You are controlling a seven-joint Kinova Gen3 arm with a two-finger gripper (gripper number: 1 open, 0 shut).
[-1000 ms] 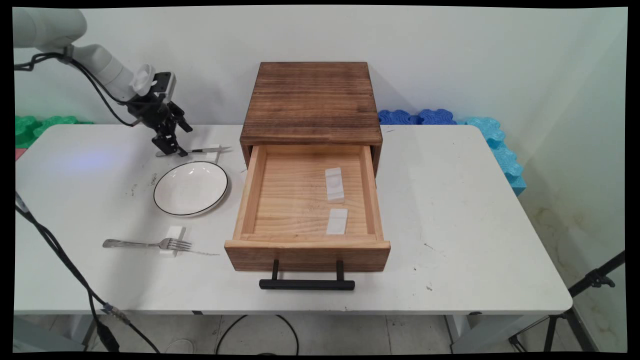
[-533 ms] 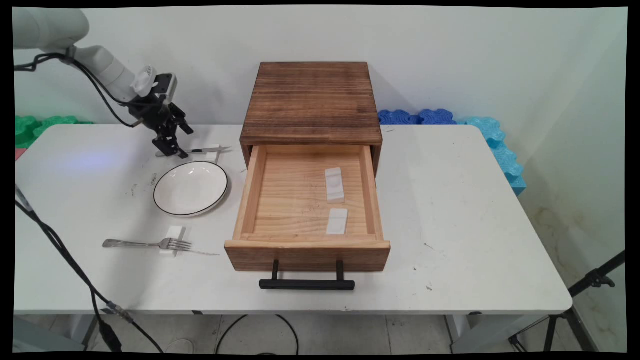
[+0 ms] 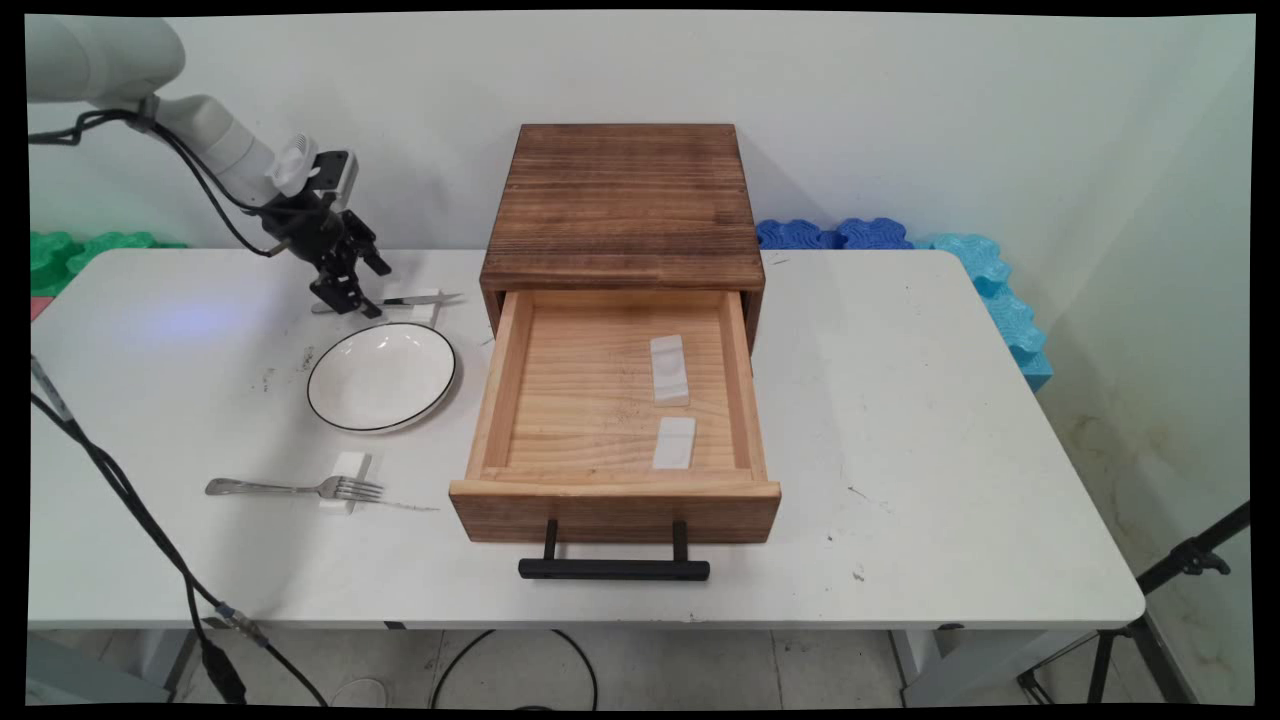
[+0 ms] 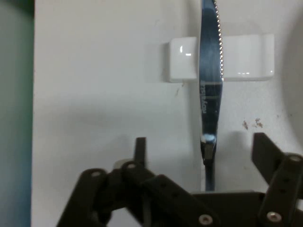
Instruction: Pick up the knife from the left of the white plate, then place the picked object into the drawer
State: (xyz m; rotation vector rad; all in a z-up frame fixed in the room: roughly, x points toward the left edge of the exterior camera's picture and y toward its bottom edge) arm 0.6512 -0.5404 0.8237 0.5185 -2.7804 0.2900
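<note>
Where the arm reaches in at the frame's upper left, your pincer (image 4: 199,142) hangs spread astride the knife (image 4: 209,90), seemingly untouched, on its white rest (image 4: 248,56).

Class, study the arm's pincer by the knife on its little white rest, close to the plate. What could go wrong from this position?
1. The open pincer straddles the knife, which sits nearer one finger; closing might push it sideways.
2. The knife only bridges the white rest, so a nudge could tip it off.
3. The plate lies close beside; a swing might knock it.
</note>
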